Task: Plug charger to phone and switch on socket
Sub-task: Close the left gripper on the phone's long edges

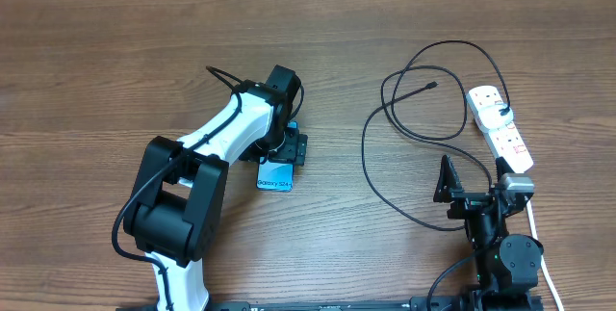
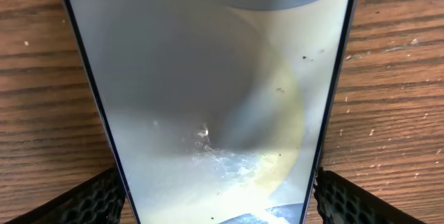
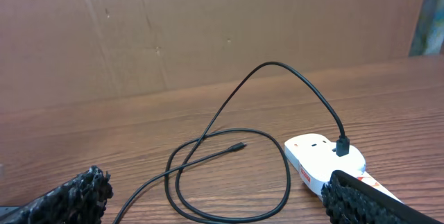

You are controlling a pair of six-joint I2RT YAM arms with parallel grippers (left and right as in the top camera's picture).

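The phone (image 1: 275, 178) lies flat on the wooden table, its "Galaxy S24+" end toward the front. My left gripper (image 1: 289, 147) is over it; in the left wrist view the phone (image 2: 208, 78) fills the frame and both fingers press its long edges (image 2: 215, 203). The charger's black cable (image 1: 371, 171) loops at the right, and its connector tip (image 1: 431, 86) lies loose on the wood (image 3: 238, 146). Its other end is plugged into the far end of the socket (image 1: 502, 130), a white power strip (image 3: 316, 156). My right gripper (image 1: 478, 191) is open and empty (image 3: 222, 200), just in front of the strip.
The strip's white cord (image 1: 535, 226) runs toward the front edge beside my right arm. A brown cardboard wall (image 3: 208, 30) stands behind the table.
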